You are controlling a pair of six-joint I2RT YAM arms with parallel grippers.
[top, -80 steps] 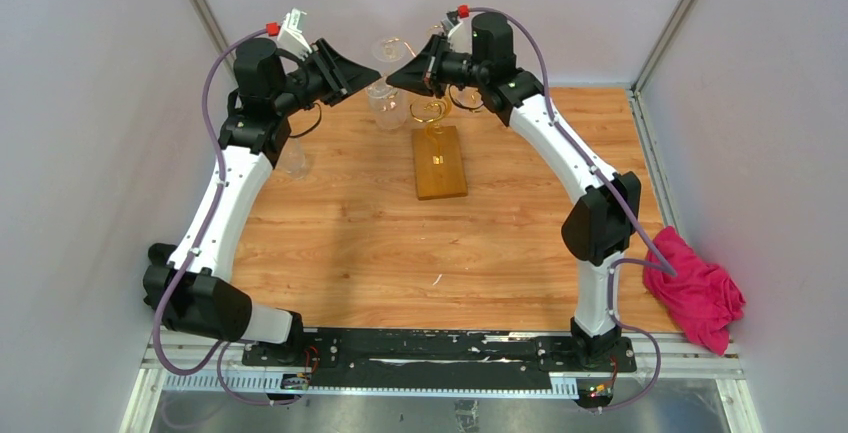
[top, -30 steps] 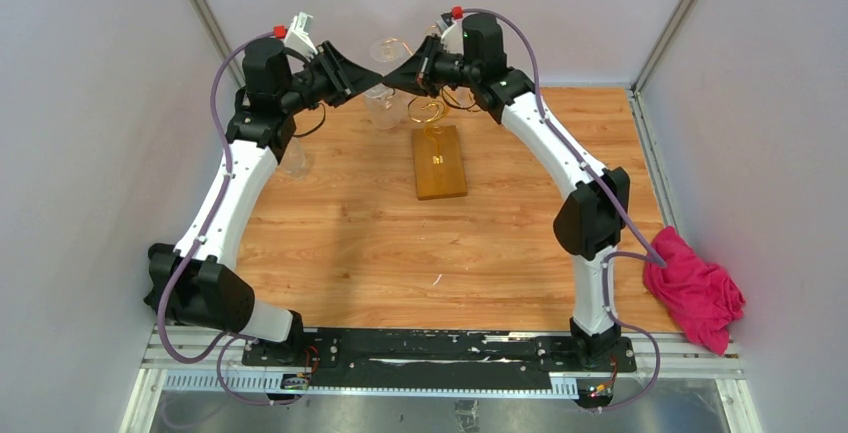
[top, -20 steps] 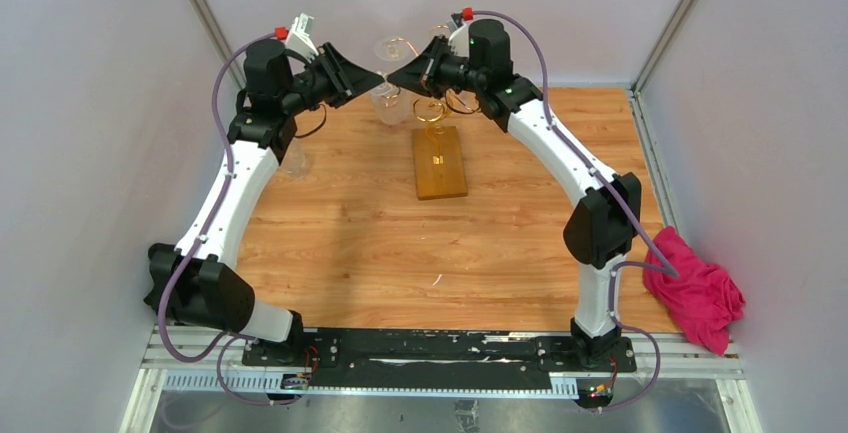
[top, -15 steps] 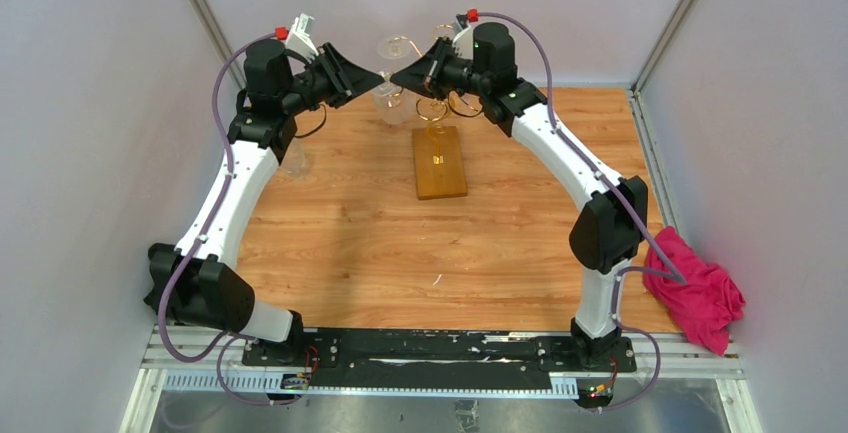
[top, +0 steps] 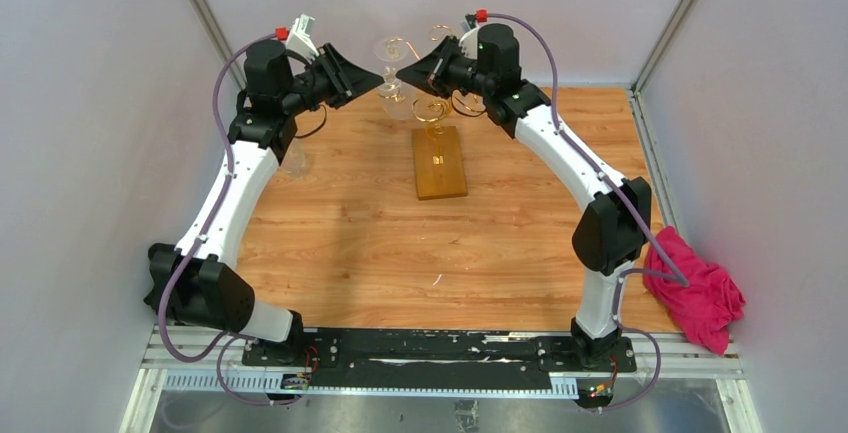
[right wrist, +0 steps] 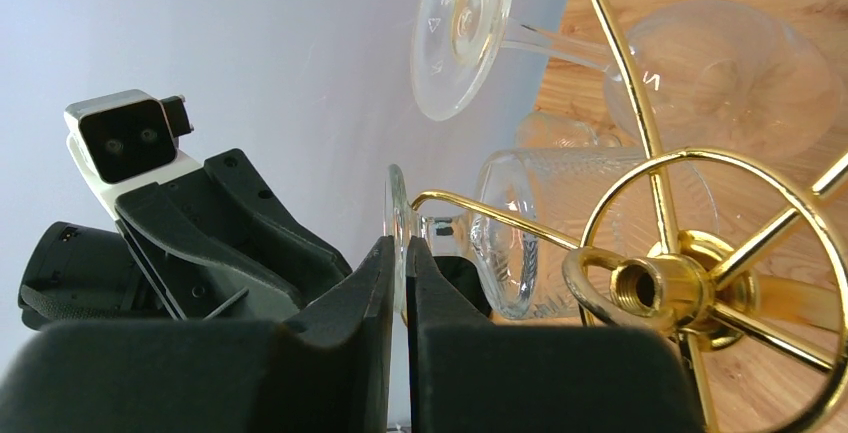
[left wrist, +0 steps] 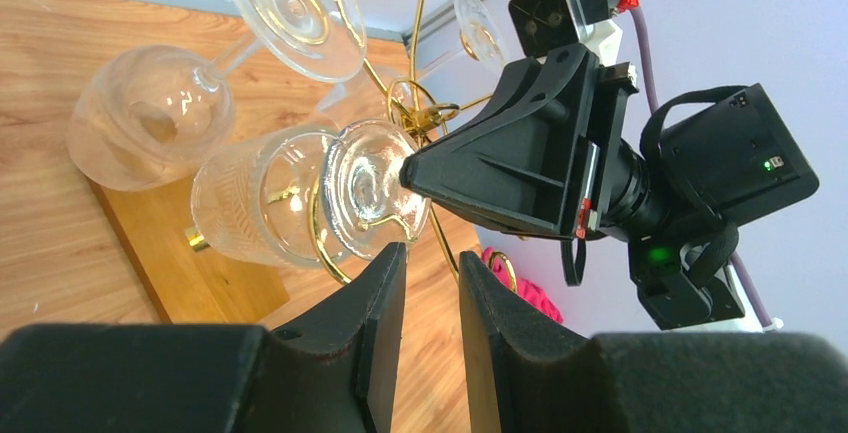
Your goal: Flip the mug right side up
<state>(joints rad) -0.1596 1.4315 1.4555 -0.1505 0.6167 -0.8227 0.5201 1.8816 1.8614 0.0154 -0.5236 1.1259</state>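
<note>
No mug shows plainly. A patterned clear stemmed glass (top: 396,99) hangs upside down on a gold rack (top: 432,111). In the right wrist view my right gripper (right wrist: 399,245) is shut on the rim of that glass's foot (right wrist: 397,203), with its bowl (right wrist: 560,238) beyond. It also shows in the top view (top: 405,73). My left gripper (left wrist: 432,258) is open and empty just below the same foot (left wrist: 375,188), facing the right gripper (left wrist: 520,163). In the top view the left gripper (top: 372,79) sits close left of the glass.
A second, smooth wine glass (right wrist: 720,78) hangs on the rack, foot (top: 392,50) up. The rack stands on a wooden base (top: 439,161). A small clear glass object (top: 293,158) stands by the left arm. A pink cloth (top: 700,293) lies at the right edge.
My right gripper has shifted a little right and back with the glass foot in it, and the glass moved with it. The left gripper has stayed nearly still.
</note>
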